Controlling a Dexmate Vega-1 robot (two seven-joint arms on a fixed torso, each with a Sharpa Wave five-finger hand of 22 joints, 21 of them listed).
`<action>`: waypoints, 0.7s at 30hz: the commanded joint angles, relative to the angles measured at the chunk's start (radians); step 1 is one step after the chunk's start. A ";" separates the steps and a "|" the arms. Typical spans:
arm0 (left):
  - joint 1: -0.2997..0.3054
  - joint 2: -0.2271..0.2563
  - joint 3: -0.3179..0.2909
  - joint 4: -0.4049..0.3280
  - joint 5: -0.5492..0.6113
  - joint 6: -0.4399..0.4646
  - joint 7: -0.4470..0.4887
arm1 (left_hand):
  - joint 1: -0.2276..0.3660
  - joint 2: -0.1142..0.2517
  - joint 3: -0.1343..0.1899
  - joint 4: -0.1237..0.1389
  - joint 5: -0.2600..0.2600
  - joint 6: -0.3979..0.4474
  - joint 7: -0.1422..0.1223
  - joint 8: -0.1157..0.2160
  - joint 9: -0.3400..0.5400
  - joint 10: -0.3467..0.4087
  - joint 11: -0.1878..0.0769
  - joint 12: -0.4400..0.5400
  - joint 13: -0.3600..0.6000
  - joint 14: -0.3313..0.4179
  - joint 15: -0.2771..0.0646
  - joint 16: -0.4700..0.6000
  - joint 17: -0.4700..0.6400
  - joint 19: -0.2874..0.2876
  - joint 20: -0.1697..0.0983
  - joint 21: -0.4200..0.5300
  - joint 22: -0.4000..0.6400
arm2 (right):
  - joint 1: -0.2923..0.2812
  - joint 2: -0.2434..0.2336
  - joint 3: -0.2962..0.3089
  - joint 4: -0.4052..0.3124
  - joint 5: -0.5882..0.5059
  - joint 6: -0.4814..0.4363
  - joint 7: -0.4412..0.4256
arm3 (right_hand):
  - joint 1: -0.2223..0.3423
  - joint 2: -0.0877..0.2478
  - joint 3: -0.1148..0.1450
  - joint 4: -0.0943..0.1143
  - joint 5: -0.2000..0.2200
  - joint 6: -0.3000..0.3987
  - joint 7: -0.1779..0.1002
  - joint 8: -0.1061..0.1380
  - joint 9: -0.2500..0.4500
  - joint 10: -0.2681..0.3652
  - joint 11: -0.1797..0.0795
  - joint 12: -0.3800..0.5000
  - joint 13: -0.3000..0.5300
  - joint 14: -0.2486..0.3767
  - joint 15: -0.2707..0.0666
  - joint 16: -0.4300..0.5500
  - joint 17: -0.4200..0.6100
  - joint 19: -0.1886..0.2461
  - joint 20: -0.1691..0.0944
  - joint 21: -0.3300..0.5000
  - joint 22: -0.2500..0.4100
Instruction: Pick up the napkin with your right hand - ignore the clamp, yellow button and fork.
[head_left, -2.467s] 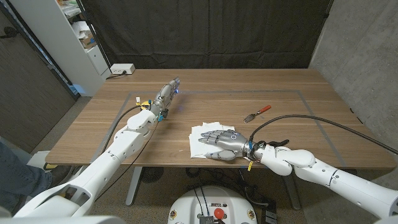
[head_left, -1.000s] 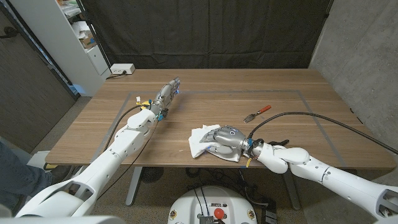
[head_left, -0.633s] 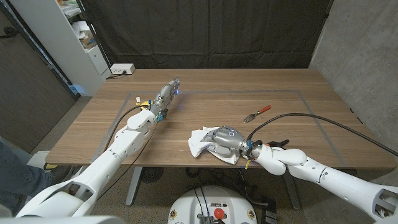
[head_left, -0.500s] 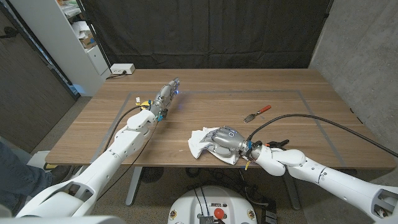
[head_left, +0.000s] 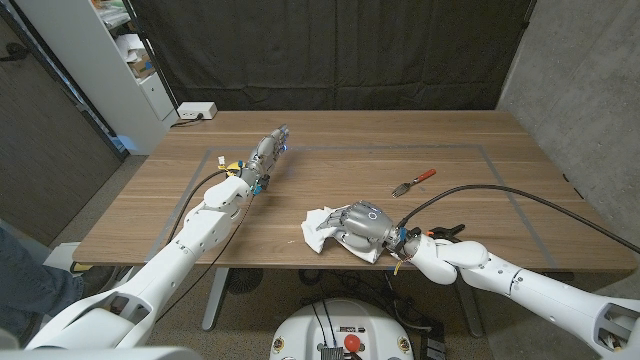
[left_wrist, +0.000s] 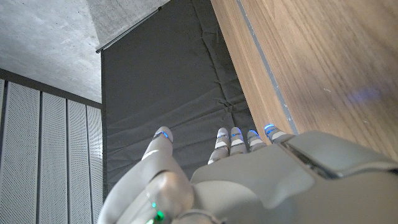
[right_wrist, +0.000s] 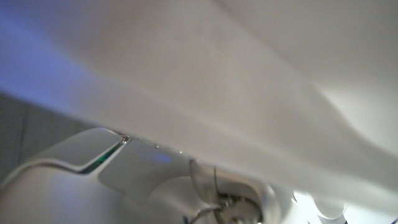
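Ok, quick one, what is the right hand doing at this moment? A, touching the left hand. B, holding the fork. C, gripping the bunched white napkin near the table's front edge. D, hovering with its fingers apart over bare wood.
C: in the head view the right hand has its fingers curled around the crumpled napkin, while the fork lies apart, farther back on the table.

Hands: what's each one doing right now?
Left hand: open, holding nothing, fingers stretched out.
Right hand: closed on the napkin, fingers bunching it.

napkin (head_left: 322, 229) partly under right robot hand (head_left: 358, 226)
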 joint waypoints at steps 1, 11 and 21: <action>-0.004 -0.001 0.000 0.007 0.000 -0.005 -0.007 | 0.002 0.006 -0.003 -0.004 0.000 0.003 0.001 0.002 0.004 0.001 -0.003 -0.003 0.004 -0.011 0.002 0.000 0.005 -0.070 0.004 0.006 0.004 | 0.015 0.007 -0.006 0.002 -0.008 -0.002 -0.053 | 0.017 0.003 0.004 0.005 0.006 0.011 0.000 0.003 0.002 0.004 -0.006 0.008 0.006 0.010 -0.131 0.006 0.006 0.002 -0.043 0.011 0.006; -0.011 0.001 0.001 0.006 0.002 -0.003 -0.011 | 0.002 0.006 -0.003 -0.004 0.000 0.004 0.002 0.002 0.004 0.001 -0.005 -0.003 0.004 -0.010 0.003 0.000 0.005 -0.071 0.004 0.005 0.004 | 0.014 0.000 0.001 -0.022 -0.003 -0.005 -0.073 | 0.030 0.002 0.005 0.011 0.005 0.019 -0.002 0.003 0.005 0.009 -0.011 0.017 0.013 0.019 -0.133 0.003 0.018 0.000 -0.047 0.024 0.010; -0.021 -0.002 0.004 0.015 0.003 -0.009 -0.019 | 0.001 0.006 -0.003 -0.004 0.000 0.006 0.001 0.003 0.004 0.000 -0.006 -0.003 0.004 -0.010 0.002 0.000 0.005 -0.071 0.003 0.006 0.004 | -0.005 -0.021 0.031 -0.072 0.005 -0.008 -0.089 | 0.049 -0.001 0.006 0.013 0.005 0.027 -0.004 0.002 0.008 0.016 -0.015 0.028 0.022 0.031 -0.137 0.000 0.033 -0.003 -0.049 0.040 0.015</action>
